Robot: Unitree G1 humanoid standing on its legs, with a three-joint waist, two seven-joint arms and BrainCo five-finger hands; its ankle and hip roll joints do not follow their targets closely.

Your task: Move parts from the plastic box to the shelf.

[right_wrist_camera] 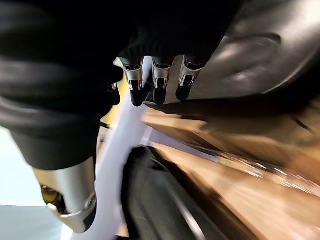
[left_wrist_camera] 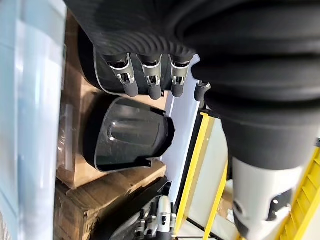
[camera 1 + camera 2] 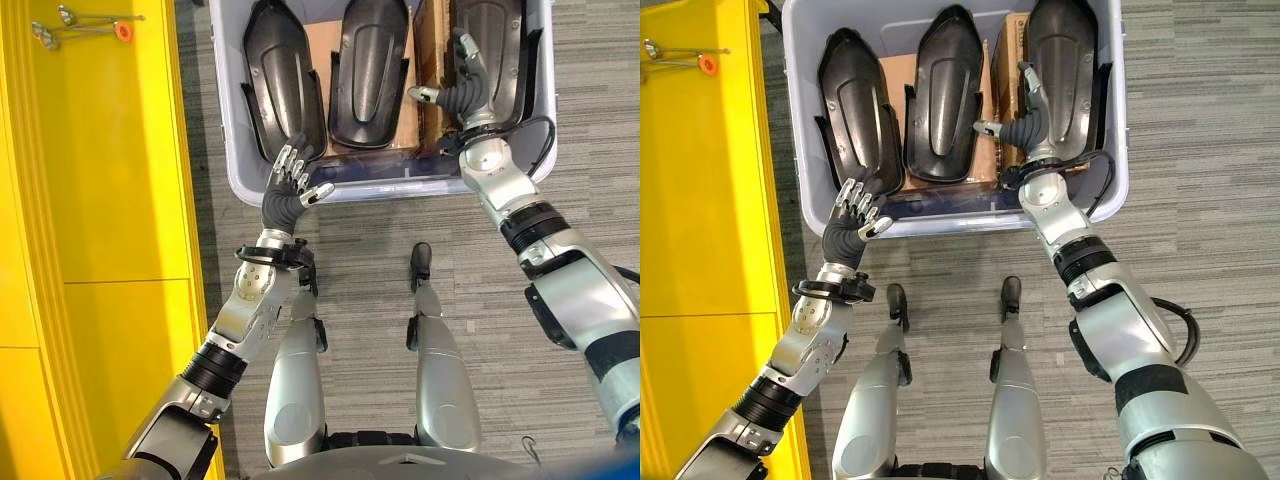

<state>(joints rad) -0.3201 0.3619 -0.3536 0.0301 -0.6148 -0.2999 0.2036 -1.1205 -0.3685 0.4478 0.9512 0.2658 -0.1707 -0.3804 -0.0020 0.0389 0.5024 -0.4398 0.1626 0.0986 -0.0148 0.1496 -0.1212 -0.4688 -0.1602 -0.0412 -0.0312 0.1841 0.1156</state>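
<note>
Three black moulded parts lie side by side on cardboard in the grey plastic box [image 3: 400, 188]: a left part [image 3: 280, 75], a middle part [image 3: 368, 70] and a right part [image 3: 500, 40]. My left hand [image 3: 295, 185] hovers at the box's near left rim, just short of the left part, fingers relaxed and holding nothing. My right hand [image 3: 468, 85] reaches into the box, its straight fingers [image 1: 157, 80] lying over the right part [image 1: 250, 55], thumb spread towards the middle part. The yellow shelf [image 3: 110, 200] runs along the left.
Several metal hooks with an orange piece [image 3: 122, 31] lie at the far end of the shelf. Grey striped carpet [image 3: 380, 240] surrounds the box. Cardboard [image 3: 320, 50] shows between the parts.
</note>
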